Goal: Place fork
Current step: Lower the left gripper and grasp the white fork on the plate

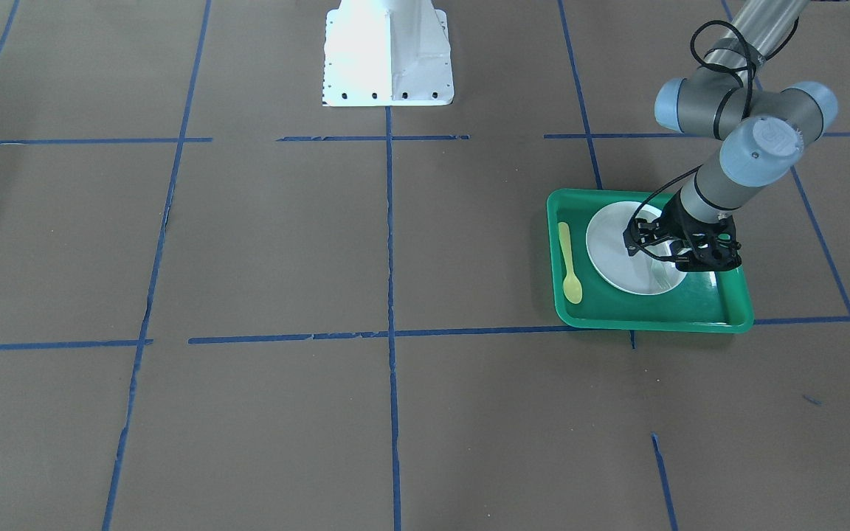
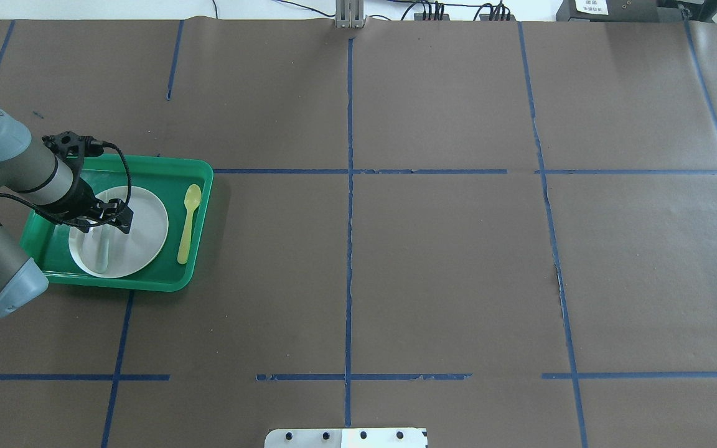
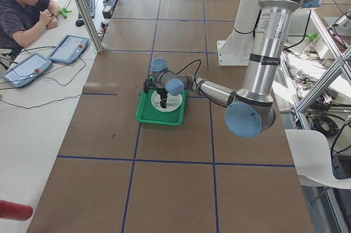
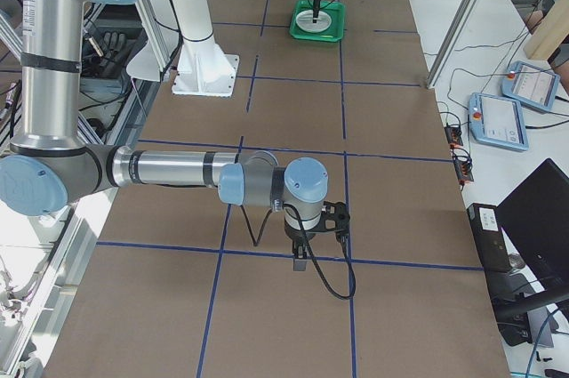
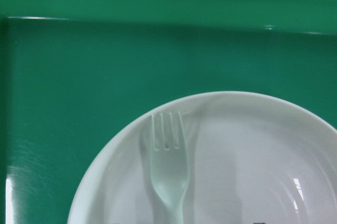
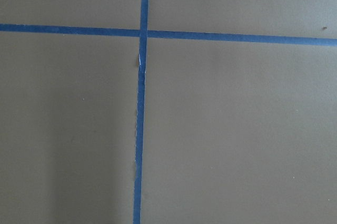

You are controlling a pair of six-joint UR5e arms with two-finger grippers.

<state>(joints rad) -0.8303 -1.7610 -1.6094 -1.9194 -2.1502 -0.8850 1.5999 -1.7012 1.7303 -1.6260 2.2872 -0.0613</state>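
Note:
The pale white fork [image 5: 168,171] lies on the white plate [image 5: 253,155] inside the green tray [image 5: 79,76], tines toward the tray's wall. In the overhead view the fork [image 2: 103,249] sits on the plate's left half [image 2: 147,218]. My left gripper [image 2: 106,224] hangs low over the fork's middle, and its jaws look spread to either side of the handle. It also shows in the front view [image 1: 679,254] above the fork [image 1: 662,277]. My right gripper [image 4: 300,262] shows only in the exterior right view, far from the tray, well above bare table. I cannot tell whether it is open or shut.
A yellow spoon [image 2: 188,224] lies in the tray [image 2: 147,171] beside the plate. The brown table is crossed by blue tape lines. The white robot base [image 1: 388,59] stands at the table's middle edge. An operator [image 3: 22,8] sits at a side desk.

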